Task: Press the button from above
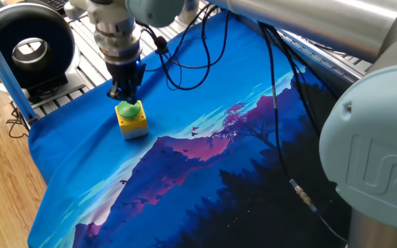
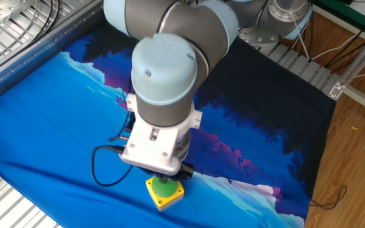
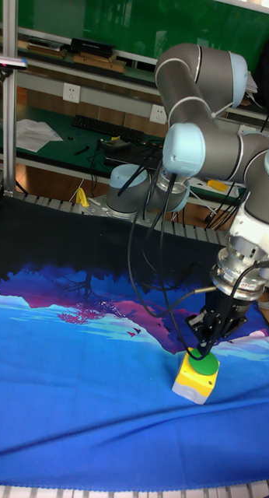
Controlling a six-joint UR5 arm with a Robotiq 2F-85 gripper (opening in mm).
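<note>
The button (image 1: 131, 109) is a green dome on a small yellow box (image 1: 134, 125) that stands on the blue printed cloth near its left edge. My gripper (image 1: 124, 96) points straight down just above the dome's far-left side, its dark fingertips meeting in one tip with nothing held. In the tall fixed view the gripper (image 3: 200, 351) hangs right over the button (image 3: 203, 364), at most grazing its top. In the other fixed view the wrist hides the fingers, and only the button (image 2: 164, 185) and the box (image 2: 165, 196) show below it.
The cloth (image 1: 205, 158) covers the table. Black cables (image 1: 185, 69) trail from the wrist across the cloth. A black ring-shaped device (image 1: 26, 48) stands beyond the cloth's left edge, beside a blue post (image 1: 5, 69).
</note>
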